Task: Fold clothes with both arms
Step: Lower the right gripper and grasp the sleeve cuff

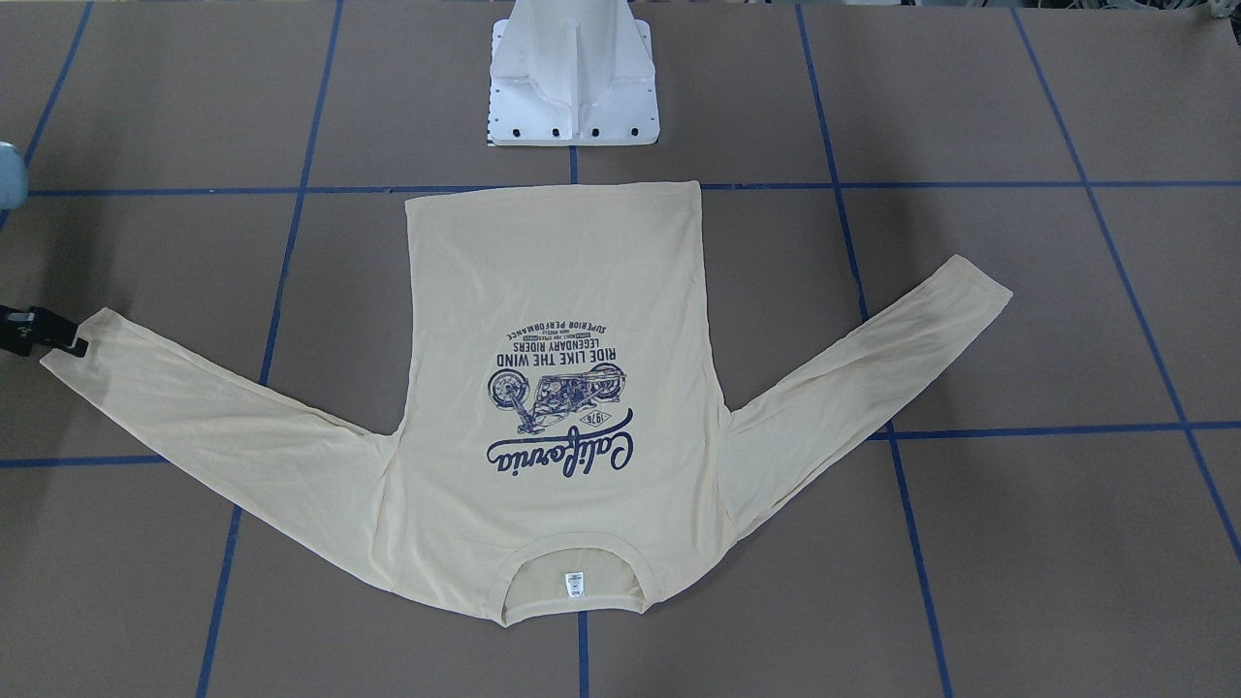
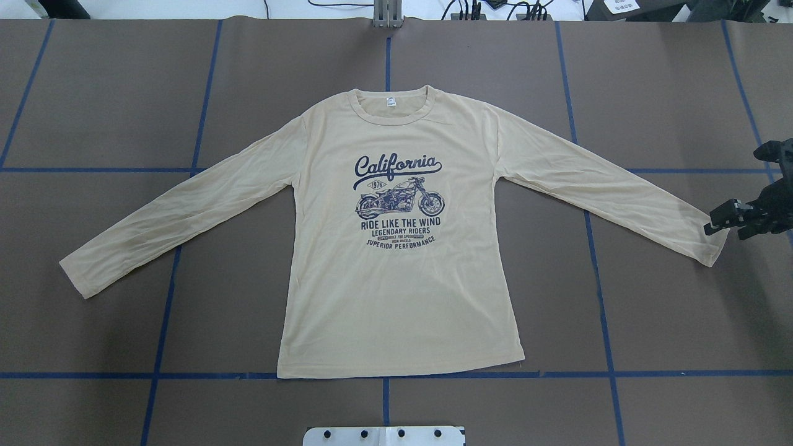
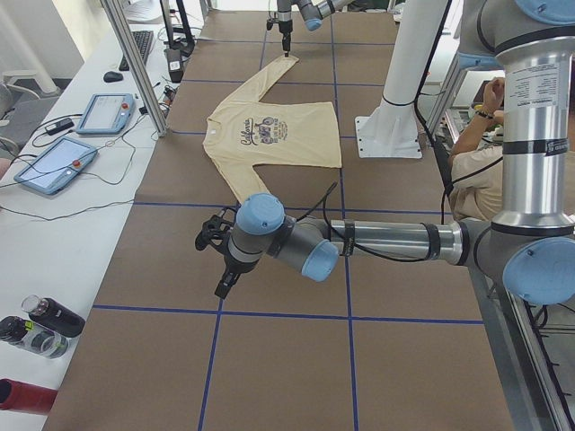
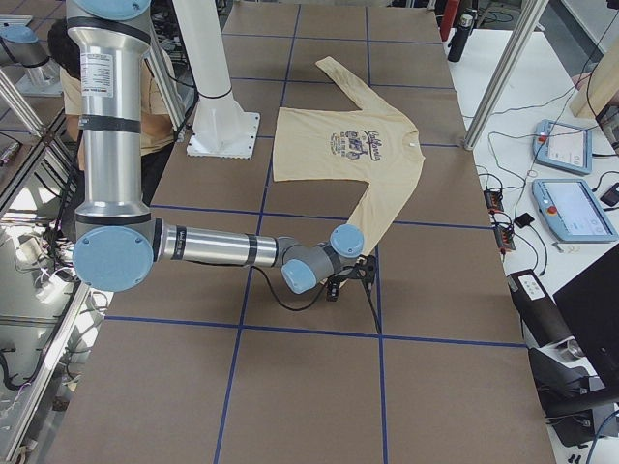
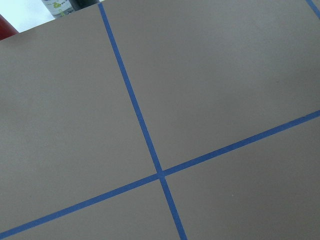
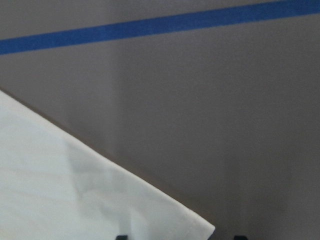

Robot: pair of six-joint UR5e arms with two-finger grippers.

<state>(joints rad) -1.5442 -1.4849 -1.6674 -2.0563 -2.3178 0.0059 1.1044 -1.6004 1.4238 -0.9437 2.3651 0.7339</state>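
The cream-yellow shirt point(image 2: 396, 248) lies flat with its print up, both sleeves spread and the collar on the far side from the robot's base. My right gripper point(image 2: 712, 226) hovers at the tip of the shirt's right-hand sleeve cuff point(image 2: 706, 244). It appears at the left edge of the front view point(image 1: 76, 341). In the right wrist view its fingertips point(image 6: 120, 236) stand apart, so it is open, with the cuff corner point(image 6: 200, 227) between them. My left gripper point(image 3: 220, 269) hangs over bare table beyond the other sleeve; whether it is open or shut I cannot tell.
The white pedestal base point(image 1: 574, 87) stands just behind the shirt's hem. Blue tape lines point(image 5: 160, 172) grid the brown table. Teach pendants point(image 3: 54, 166) and bottles point(image 3: 36, 328) lie on the side bench. A seated person point(image 3: 476, 157) is beside the robot.
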